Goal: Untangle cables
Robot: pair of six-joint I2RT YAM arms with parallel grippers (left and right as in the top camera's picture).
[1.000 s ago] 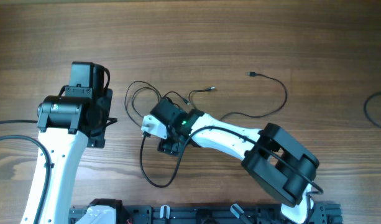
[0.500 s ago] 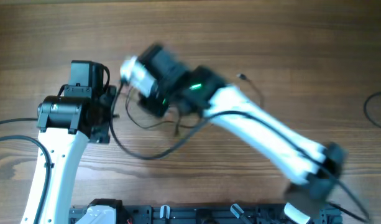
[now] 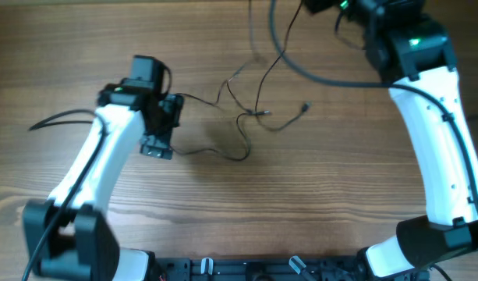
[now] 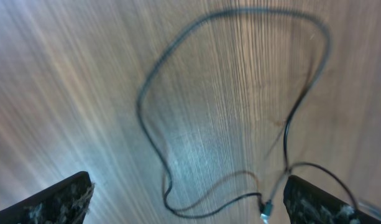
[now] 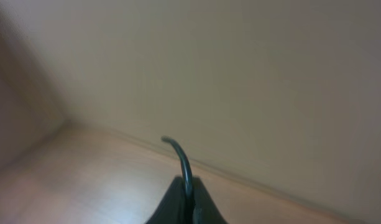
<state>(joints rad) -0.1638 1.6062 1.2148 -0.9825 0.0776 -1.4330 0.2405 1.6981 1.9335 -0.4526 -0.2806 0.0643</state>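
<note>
Thin black cables lie loosely crossed on the wooden table, with small plug ends to the right. One cable rises off the pile toward the top edge, where the right arm is lifted high. In the right wrist view the right gripper is shut on this black cable, which curls up out of the pinched fingertips. My left gripper hovers at the left end of the pile, open. Between its wide fingers a cable loop and a teal plug lie on the wood.
The wooden table spreads around the cables. A dark rail runs along the front edge by the arm bases. The left arm's own thick wire trails to the left.
The right arm swung from the table's middle up to the far right with its jaws shutting on a cable, pulling it up from the pile. The left arm moved right toward the cables.
</note>
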